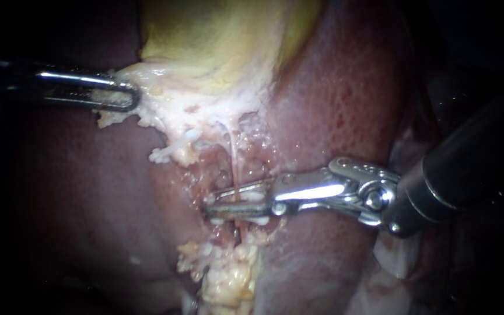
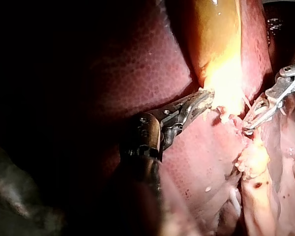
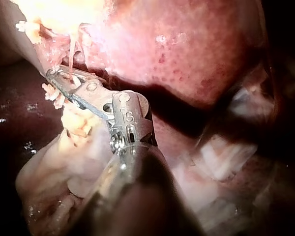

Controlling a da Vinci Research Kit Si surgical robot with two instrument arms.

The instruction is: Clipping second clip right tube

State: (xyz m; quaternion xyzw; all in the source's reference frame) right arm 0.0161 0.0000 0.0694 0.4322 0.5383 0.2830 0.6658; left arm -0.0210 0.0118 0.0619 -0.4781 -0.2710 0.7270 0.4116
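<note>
Gripping: left instrument [image 1: 128, 97], jaws clamped on the pale gallbladder [image 1: 205, 52] edge.
Right instrument [image 1: 212, 204]: jaws narrowly apart, straddling the tube.
Tube [image 1: 233, 160]: thin, pale, taut strand.

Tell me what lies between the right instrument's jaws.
A thin pale tube crosses the gap between the open jaws of the right instrument. Where it passes the jaws it is covered, as is the tissue under them.
</note>
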